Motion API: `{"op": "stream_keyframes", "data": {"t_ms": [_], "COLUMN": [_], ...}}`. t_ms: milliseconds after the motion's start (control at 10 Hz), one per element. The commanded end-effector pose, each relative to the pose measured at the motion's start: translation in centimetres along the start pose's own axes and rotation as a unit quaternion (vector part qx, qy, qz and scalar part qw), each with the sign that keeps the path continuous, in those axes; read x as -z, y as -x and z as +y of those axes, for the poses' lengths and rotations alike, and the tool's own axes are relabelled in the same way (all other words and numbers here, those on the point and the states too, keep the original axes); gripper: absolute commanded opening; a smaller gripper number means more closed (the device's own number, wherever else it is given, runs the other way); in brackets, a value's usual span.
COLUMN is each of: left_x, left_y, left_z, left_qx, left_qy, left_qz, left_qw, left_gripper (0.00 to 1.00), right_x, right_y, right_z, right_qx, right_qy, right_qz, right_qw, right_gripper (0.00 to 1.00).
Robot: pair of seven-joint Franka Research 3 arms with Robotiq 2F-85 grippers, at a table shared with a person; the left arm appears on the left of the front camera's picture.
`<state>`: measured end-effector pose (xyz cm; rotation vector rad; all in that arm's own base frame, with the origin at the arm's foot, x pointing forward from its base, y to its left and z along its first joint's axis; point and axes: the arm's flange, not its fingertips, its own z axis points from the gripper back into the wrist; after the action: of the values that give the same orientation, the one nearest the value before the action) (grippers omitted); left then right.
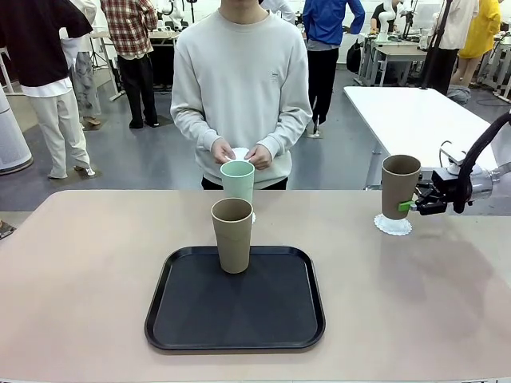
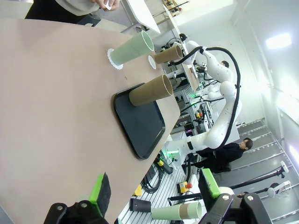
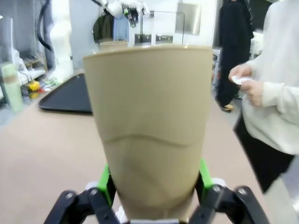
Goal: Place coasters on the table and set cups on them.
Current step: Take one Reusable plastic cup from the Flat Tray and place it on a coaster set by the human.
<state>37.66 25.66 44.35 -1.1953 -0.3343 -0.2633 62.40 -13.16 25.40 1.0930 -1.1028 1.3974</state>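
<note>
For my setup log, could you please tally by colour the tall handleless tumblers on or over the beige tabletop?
Pale mint green matte tumbler: 1
Tan-brown matte tumblers: 2 (one on the black rounded-square tray, one in the right gripper)
Total: 3

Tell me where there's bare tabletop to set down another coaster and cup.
Widest free patch: the table on its left part, between the black tray and the left edge. A smaller one lies right of the tray, nearer than the tan cup that the right claw grips at its coaster. Crowded: behind the tray, around the mint cup.
</note>
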Motion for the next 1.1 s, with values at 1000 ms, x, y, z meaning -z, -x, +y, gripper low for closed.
{"op": "stream_keyframes", "data": {"t_ms": [1000], "left_x": [-0.2], "left_y": [0.1], "left_z": [-0.2], "left_qx": [0.001], "left_qy": [0.001], "left_qz": [0.001], "left_qw": [1.000], "left_gripper": [1.00], "right_x": [-0.2], "right_y": [3.5], "right_z": [-0.9], "right_qx": [0.066], "right_qy": [0.028], "right_qz": [-0.063], "right_qw": [0.995], "right_gripper": [0.81]}}
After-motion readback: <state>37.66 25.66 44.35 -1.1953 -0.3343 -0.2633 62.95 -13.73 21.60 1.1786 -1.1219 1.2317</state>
